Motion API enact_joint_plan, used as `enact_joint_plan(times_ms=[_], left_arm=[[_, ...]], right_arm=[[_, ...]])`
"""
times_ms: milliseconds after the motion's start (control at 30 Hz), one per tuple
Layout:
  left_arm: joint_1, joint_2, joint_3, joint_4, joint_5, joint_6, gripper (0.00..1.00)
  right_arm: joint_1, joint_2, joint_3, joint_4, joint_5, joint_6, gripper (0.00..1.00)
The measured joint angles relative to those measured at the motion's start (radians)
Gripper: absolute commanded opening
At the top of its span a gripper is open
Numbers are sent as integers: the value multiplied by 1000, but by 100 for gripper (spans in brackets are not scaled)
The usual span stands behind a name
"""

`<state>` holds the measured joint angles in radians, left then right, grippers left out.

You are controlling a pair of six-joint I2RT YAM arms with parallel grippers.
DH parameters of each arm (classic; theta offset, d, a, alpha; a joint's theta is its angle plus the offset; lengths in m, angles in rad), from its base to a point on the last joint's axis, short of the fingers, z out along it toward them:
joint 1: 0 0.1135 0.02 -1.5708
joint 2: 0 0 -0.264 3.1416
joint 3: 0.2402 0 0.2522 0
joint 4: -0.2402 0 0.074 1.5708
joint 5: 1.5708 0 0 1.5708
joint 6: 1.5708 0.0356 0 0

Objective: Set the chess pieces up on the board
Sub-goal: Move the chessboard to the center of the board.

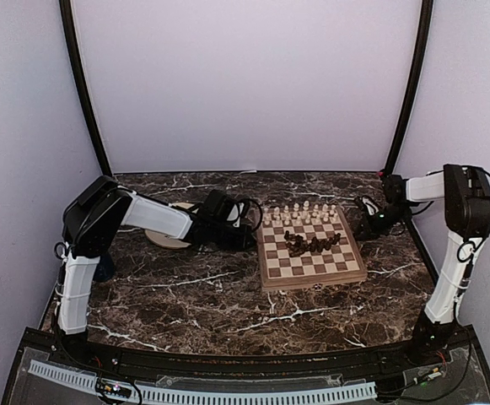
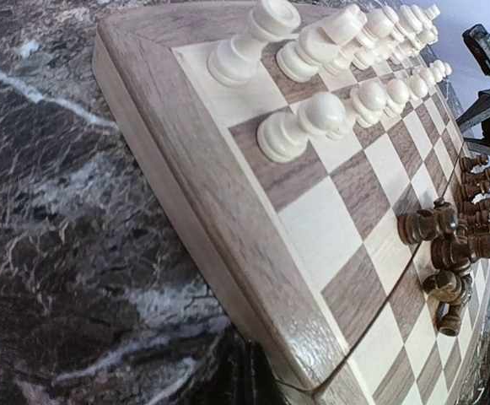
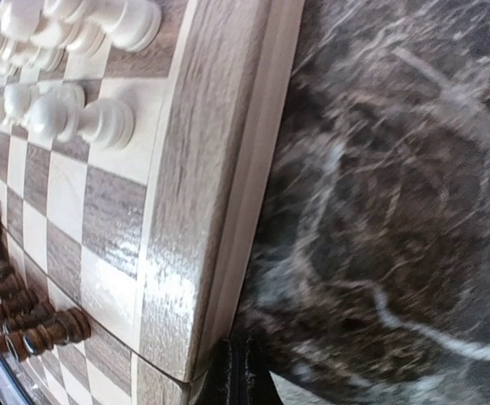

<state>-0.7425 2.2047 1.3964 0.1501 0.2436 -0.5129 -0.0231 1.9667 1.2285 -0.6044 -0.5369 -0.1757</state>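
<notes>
The board (image 1: 312, 272) lies right of centre in the top view, on the marbled table (image 1: 211, 304). The cream pieces (image 1: 299, 213) stand in two rows along its upper edge, and the dark pieces (image 1: 314, 244) crowd in a loose cluster mid-board. The left gripper (image 1: 250, 239) sits just beside the board's left edge, jaws closed and holding nothing. The right gripper (image 1: 365, 229) is near the middle of the board's right edge, likewise closed and empty. A cream plate (image 1: 164, 240) shows at centre left.

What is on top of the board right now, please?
Cream pieces stand in two rows along the far edge of the board. Dark pieces sit bunched mid-board, some apparently toppled. The near rows are bare. The squares under the bunch are covered.
</notes>
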Motion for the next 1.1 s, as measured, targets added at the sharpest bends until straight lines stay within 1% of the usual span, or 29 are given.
enact_joint_plan(times_ms=[233,467,700,1100], left_arm=[[-12,-90,-124,1,-4,-5,0],[-24,-177,-210,-62,-52,-3,0],[-53,-293,-341,-103,-97,-4,0],[-102,-423,-438,-212,-141,-6,0]], right_arm=[[37,-48,-71,-5,-20,-31,0],[108,-95,-127,-37,-12,-79,0],[181,-116,-156,-73,-16,-105,0],[254,-138,-196,-88,-43,-126,0]])
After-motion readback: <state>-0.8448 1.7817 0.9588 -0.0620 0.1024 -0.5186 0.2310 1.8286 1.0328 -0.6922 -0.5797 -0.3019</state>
